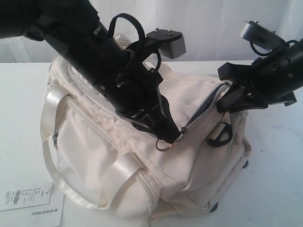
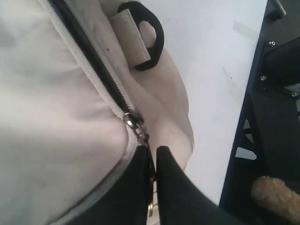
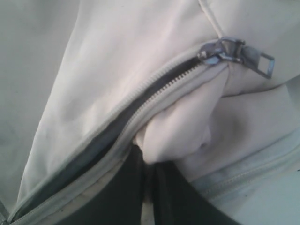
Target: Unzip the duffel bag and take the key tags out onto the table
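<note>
The cream duffel bag lies on the white table. My left gripper reaches across the bag's top and is shut on the zipper pull, just behind the slider. A metal ring hangs under its tips. From there towards the right end the zip gapes and shows grey lining. At that end my right gripper is shut on a fold of cream fabric, close to a second slider with a loose metal tab. The key tags are hidden.
White paper price tags lie at the front left of the table. A black strap ring hangs on the bag's right end. Shiny ribbon handles drape over the bag's near side. A dark frame runs along the table's edge.
</note>
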Controlling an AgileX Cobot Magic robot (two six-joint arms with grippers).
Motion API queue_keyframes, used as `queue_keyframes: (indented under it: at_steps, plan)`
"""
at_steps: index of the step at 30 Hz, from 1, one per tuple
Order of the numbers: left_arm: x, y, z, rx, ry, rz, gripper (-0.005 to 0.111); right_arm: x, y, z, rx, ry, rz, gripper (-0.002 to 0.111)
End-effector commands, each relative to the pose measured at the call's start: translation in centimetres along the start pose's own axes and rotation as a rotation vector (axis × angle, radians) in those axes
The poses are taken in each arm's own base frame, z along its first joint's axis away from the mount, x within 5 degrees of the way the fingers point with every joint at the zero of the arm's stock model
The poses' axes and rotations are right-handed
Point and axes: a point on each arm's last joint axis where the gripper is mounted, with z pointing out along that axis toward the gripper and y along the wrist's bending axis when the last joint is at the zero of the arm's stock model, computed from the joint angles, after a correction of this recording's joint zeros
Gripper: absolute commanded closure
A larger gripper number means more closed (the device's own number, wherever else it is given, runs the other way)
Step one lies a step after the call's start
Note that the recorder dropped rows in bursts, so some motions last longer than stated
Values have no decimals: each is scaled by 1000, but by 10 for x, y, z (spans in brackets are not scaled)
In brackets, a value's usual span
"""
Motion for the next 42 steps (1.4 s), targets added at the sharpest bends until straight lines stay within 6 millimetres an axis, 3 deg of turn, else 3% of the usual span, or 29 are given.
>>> queue_keyframes:
  at_steps: [1, 8, 11, 21, 29, 42]
  plan:
    - [8, -14, -8, 91, 87, 10, 107, -5, -5, -3, 58, -63, -32, 108]
    - [4, -10, -8, 38, 38, 25, 107, -6, -3, -3, 33, -84, -1, 108]
    - [-3, -6, -7, -1, -30, 50, 107, -7, 0, -3, -6, -95, -4, 103]
    - [-7, -3, -8, -36, -75, 149, 107, -7, 5, -5, -43, -91, 8, 43]
    - [-9, -7, -8, 2, -103, 177, 107, -10, 18, -15, -131, -139, 74, 41]
    - [-7, -12, -8, 58, -88, 210, 107, -19, 41, -42, -199, -61, 72, 41]
